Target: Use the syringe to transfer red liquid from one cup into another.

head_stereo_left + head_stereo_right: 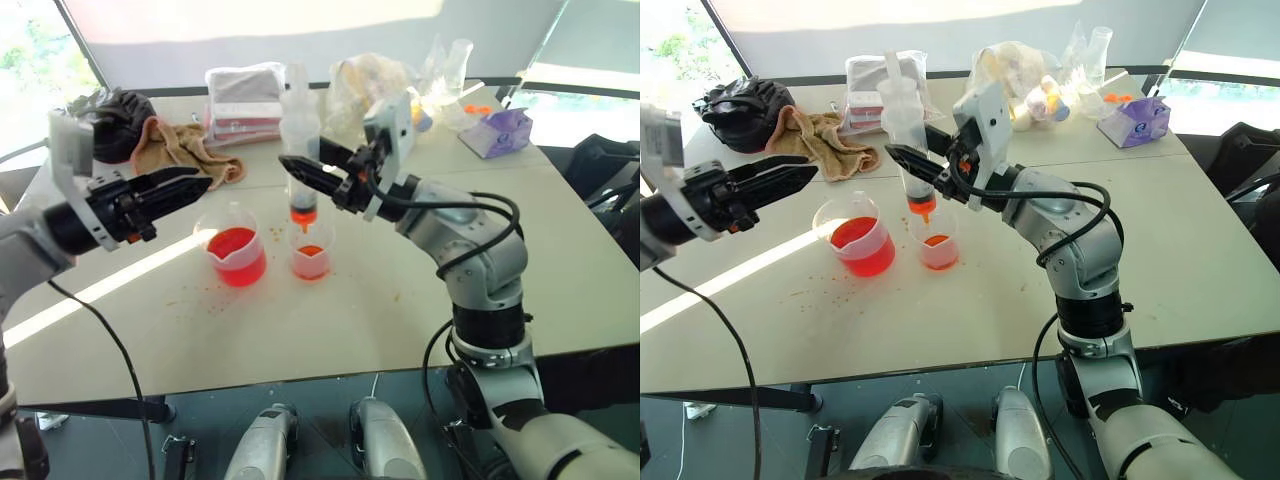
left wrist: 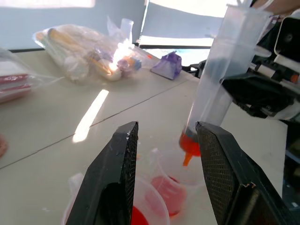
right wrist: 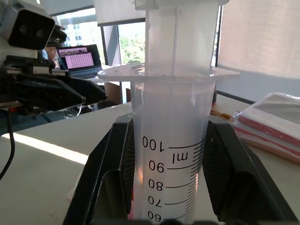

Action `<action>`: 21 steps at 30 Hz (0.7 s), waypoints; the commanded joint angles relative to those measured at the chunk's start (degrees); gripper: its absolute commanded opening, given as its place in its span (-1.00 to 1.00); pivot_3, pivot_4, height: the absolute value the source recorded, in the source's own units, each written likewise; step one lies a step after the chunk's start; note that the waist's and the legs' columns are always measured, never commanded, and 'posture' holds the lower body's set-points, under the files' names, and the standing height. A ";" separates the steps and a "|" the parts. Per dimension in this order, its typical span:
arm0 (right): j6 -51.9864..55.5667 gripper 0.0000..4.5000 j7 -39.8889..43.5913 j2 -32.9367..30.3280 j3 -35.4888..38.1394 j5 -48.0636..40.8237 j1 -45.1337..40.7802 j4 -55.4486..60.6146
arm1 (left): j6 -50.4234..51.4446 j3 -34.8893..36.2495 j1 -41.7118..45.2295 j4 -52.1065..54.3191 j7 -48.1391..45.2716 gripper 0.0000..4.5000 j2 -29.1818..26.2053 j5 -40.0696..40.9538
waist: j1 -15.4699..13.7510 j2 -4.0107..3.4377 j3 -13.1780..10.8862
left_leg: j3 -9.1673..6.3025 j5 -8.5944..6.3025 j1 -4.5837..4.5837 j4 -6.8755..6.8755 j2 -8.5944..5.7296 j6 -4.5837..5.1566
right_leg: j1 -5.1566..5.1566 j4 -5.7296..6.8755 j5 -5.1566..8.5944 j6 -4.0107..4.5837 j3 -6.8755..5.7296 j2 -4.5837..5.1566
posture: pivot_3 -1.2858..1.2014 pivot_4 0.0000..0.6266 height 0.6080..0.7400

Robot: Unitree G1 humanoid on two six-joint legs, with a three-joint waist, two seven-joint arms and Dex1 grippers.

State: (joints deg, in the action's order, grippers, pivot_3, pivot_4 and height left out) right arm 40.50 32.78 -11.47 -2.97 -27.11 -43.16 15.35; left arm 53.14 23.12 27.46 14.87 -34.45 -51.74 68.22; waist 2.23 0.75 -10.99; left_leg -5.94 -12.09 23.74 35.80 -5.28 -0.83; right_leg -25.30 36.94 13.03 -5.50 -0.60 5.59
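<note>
large clear plastic syringe point(image 1: 908, 140) | rigid, light, slick barrel, clamped mid-barrel between right gripper point(image 1: 912, 166) jaws | left gripper point(image 1: 196, 184) gaped empty

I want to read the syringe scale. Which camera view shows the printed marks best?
The right wrist view: the syringe stands between the right gripper fingers and its numbers are readable. The head views show the whole barrel above the smaller cup; the left wrist view shows its orange tip.

A makeshift lab or test room: beyond the right pincer point(image 1: 310, 172), the pale surface point(image 1: 400, 310) carries a glass flask point(image 1: 458, 55), bagged supplies point(image 1: 365, 80) and a tissue pack point(image 1: 498, 132) by bright windows.
</note>
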 commanded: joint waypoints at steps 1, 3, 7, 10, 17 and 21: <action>-3.60 -0.36 -0.38 0.03 -1.78 1.65 1.09 1.85 | -0.13 -1.90 5.07 -0.16 -0.91 -0.09 0.91 0.49 | -0.02 0.01 -0.01 | 0.00 0.00 0.00 0.00 0.00 0.00 | 0.00 -0.01 0.00 0.00 0.00 0.00 | 0.03 -0.52 0.92; -4.58 -0.36 -0.44 -0.10 -2.48 2.35 1.85 1.82 | 1.01 -2.89 7.58 -0.30 -0.29 -0.09 2.32 2.02 | 0.02 0.01 -0.01 | 0.01 0.00 0.00 0.00 -0.01 0.00 | 0.02 -0.02 0.00 -0.01 0.00 0.00 | 0.03 -0.52 0.92; -6.00 -0.36 -0.18 -0.60 -3.17 3.32 2.97 1.40 | 3.92 -5.88 13.03 1.49 1.61 -0.09 6.22 6.89 | -0.17 0.04 -0.02 | 0.02 0.00 0.00 0.05 -0.01 0.00 | 0.04 -0.02 -0.01 -0.02 0.00 -0.02 | 0.03 -0.52 0.92; -6.26 -0.36 -0.19 -0.69 -3.25 3.36 3.09 1.28 | 5.02 -7.08 15.00 2.05 1.62 -0.09 7.17 8.17 | -0.07 0.05 -0.03 | 0.02 0.00 0.00 0.09 -0.01 0.00 | 0.07 -0.01 -0.01 -0.03 0.00 -0.03 | 0.03 -0.52 0.92; -6.05 -0.36 -0.02 -0.92 -3.48 3.26 3.48 1.83 | 4.99 -10.00 19.12 0.25 0.69 -0.09 8.86 6.56 | -0.08 0.05 -0.03 | 0.02 0.00 0.00 0.09 -0.01 0.01 | 0.07 0.01 -0.01 -0.03 0.00 -0.07 | 0.03 -0.52 0.92; -5.93 -0.36 -0.01 -0.97 -3.48 3.18 3.65 2.14 | 4.33 -10.81 20.58 -1.04 -0.32 -0.09 9.37 4.55 | -0.17 0.05 -0.03 | 0.02 0.01 0.00 0.11 -0.01 0.01 | 0.08 0.01 -0.01 -0.03 0.00 -0.08 | 0.03 -0.52 0.92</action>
State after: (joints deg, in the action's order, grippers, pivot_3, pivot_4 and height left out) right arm 35.67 32.58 -12.40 -6.56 -23.34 -39.33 15.11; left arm 58.42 11.89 46.51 13.63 -33.96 -42.14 73.45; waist 2.06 0.80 -11.01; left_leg -5.92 -12.08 23.74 35.91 -5.30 -0.82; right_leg -25.22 36.94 13.02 -5.52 -0.60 5.50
